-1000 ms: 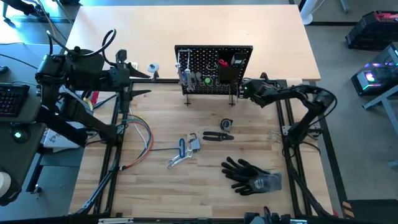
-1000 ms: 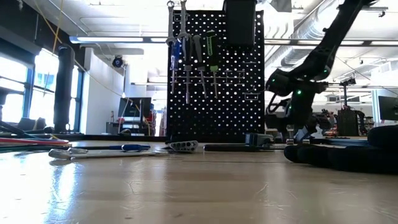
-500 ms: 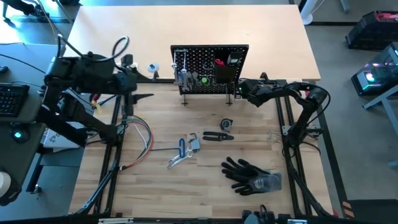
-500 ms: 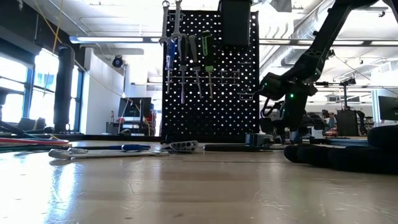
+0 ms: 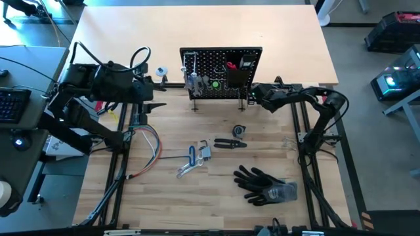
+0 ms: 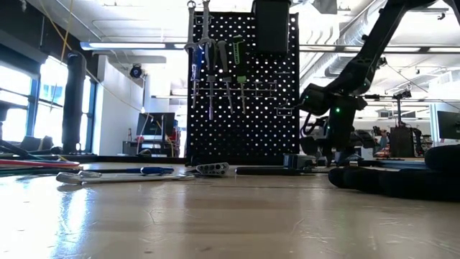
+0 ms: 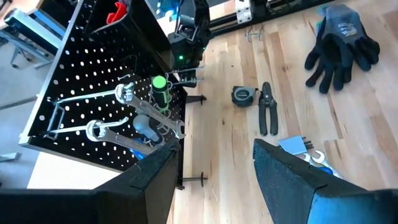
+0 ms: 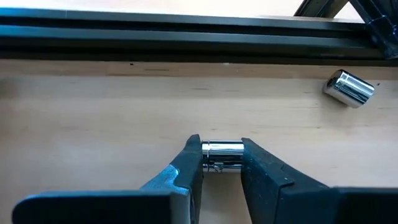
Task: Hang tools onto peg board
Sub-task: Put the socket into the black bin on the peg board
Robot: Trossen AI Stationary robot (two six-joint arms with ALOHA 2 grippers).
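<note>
The right gripper, just right of the peg board, is pinched on a small shiny metal socket lying on the table. Hard, light and slick, it looks best held across its middle. The left gripper waits open left of the board

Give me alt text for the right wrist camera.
The right claw grips a small shiny metal cylinder between its two dark fingers, just above a pale wood tabletop. A second cylinder lies farther off near a black rail.
</note>
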